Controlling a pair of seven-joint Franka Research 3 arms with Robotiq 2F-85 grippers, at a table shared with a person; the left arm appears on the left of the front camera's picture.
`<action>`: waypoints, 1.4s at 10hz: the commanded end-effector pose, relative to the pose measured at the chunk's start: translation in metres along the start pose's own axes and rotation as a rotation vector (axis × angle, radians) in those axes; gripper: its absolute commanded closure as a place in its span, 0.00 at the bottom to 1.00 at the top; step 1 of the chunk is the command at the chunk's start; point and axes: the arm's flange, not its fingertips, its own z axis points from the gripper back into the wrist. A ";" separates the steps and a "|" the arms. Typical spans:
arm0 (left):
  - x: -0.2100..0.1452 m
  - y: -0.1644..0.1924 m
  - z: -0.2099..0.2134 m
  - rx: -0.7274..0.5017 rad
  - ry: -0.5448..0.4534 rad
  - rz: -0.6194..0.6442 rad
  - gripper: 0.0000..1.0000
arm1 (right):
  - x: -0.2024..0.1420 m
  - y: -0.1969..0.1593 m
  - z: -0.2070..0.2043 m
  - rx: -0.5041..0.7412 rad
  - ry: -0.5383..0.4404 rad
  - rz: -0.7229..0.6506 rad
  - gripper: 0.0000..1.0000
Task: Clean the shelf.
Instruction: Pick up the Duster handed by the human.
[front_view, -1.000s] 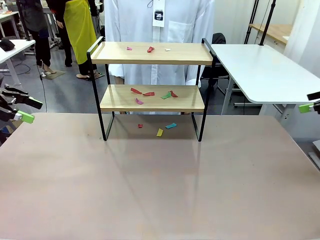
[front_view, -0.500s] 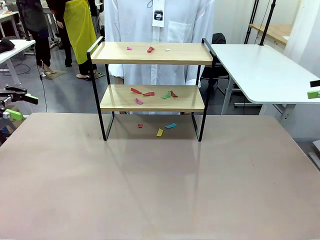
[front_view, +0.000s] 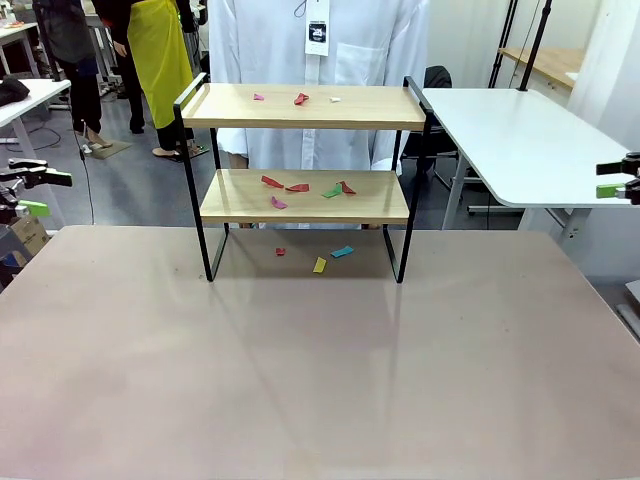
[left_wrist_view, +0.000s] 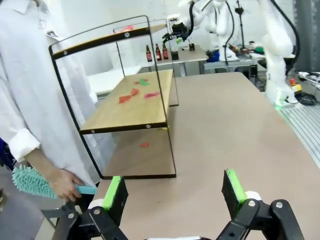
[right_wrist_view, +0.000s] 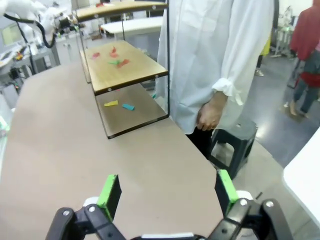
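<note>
Stretching across the foreground is a wide beige table (front_view: 320, 380), its near half bare. At the table's left edge the left gripper (front_view: 30, 194) hangs in the air beside the table rather than over it. In its wrist view its two green-padded fingers stand wide apart with nothing between them. At the far right edge of the front view the right gripper (front_view: 617, 181) hangs off the table's side. Its fingers too are spread wide and hold nothing.

Farther back, near the table's far edge and at its middle, stands the shelf (front_view: 380, 108). It is upright, with two pale wooden boards in a thin black frame. On the table under the shelf lie three paper scraps: a yellow one (front_view: 320, 265), a teal one (front_view: 342, 252) and a small red one (front_view: 281, 251). The lower board carries five scraps bunched near its middle: two red ones (front_view: 271, 182), a pink one (front_view: 278, 203), a green one (front_view: 332, 192) and another red one (front_view: 347, 187) touching the green. The top board holds a pink scrap (front_view: 258, 97), a red scrap (front_view: 301, 98) and a small white scrap (front_view: 335, 99).

Just behind the shelf stands a person (front_view: 330, 55) in a white coat. In the left wrist view one hand (left_wrist_view: 65, 183), lowered at the person's side, holds a teal brush (left_wrist_view: 30, 181). In the right wrist view the other hand (right_wrist_view: 210, 116) hangs near a black stool (right_wrist_view: 233, 142). A white table (front_view: 520, 140) stands beyond, to the right.
</note>
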 end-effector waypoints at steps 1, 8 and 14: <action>0.003 0.003 -0.004 0.005 -0.043 -0.023 0.00 | 0.007 -0.015 0.006 -0.003 -0.028 0.090 0.00; -0.017 0.013 -0.015 0.047 -0.078 -0.050 0.00 | -0.021 -0.045 -0.015 0.036 -0.078 0.065 0.00; -0.031 0.027 -0.007 0.066 -0.139 -0.051 0.00 | -0.035 -0.084 -0.021 0.031 -0.116 0.059 0.00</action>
